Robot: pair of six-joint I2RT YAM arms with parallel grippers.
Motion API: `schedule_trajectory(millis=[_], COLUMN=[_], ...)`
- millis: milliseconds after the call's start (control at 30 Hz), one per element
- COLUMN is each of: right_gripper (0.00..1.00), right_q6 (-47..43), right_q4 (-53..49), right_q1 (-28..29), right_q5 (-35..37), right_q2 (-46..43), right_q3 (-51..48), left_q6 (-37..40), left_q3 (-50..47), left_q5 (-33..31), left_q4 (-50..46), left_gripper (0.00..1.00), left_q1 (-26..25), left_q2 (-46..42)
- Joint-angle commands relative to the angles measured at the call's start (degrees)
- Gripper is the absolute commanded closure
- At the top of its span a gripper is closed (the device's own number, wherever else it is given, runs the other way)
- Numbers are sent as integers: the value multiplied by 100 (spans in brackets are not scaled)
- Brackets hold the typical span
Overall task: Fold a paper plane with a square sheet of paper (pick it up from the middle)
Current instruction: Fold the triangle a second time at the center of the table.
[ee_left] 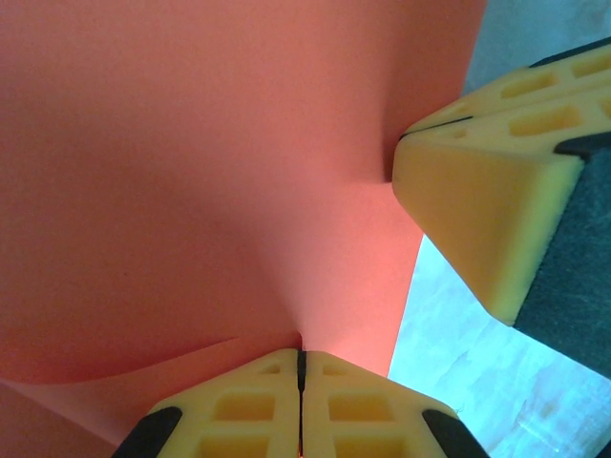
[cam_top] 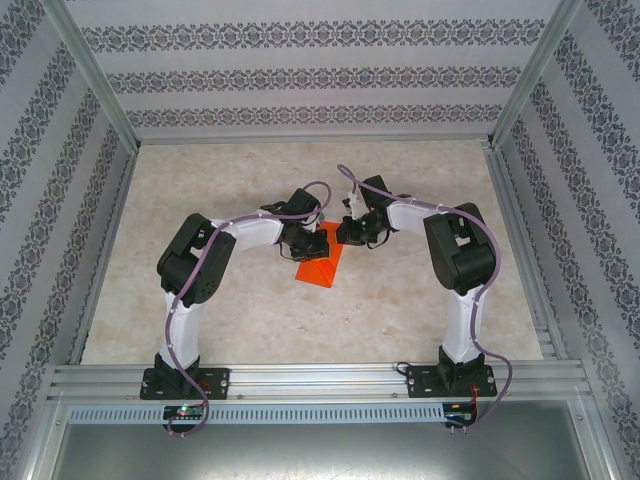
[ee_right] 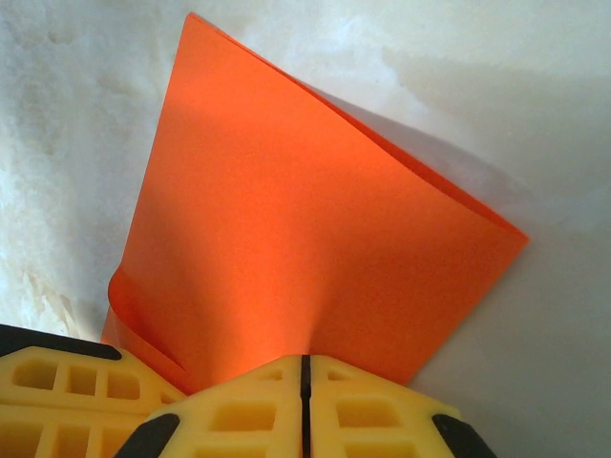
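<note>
Two pinches on one sheet: left gripper (ee_left: 301, 355) and right gripper (ee_right: 305, 361) both have jaws pressed together on the square sheet of paper (ee_right: 305, 219), which lies under them on the middle of the table (cam_top: 420, 300). Risk: if the arms diverge it tears; uneven travel sets a skewed crease.

One high camera, two wrist cameras.
The top view looks down from the near edge over the whole table (cam_top: 250, 330); each wrist view looks from very close at the paper (ee_right: 315, 239) all three share.
</note>
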Motion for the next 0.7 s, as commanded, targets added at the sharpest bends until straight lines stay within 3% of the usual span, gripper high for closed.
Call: schedule_trajectory(millis=[0, 667], right_gripper=[91, 92], right_q6=[-182, -240], right_q4=[-369, -404], right_q1=[49, 29], right_q5=[261, 270], right_q2=[55, 17], right_q3=[-47, -82], left_q6=[184, 136], left_q3=[24, -74], left_q5=[-472, -559], left_q4=[-353, -425], left_gripper=[92, 93], left_q1=[-89, -161], left_q2=[-8, -375])
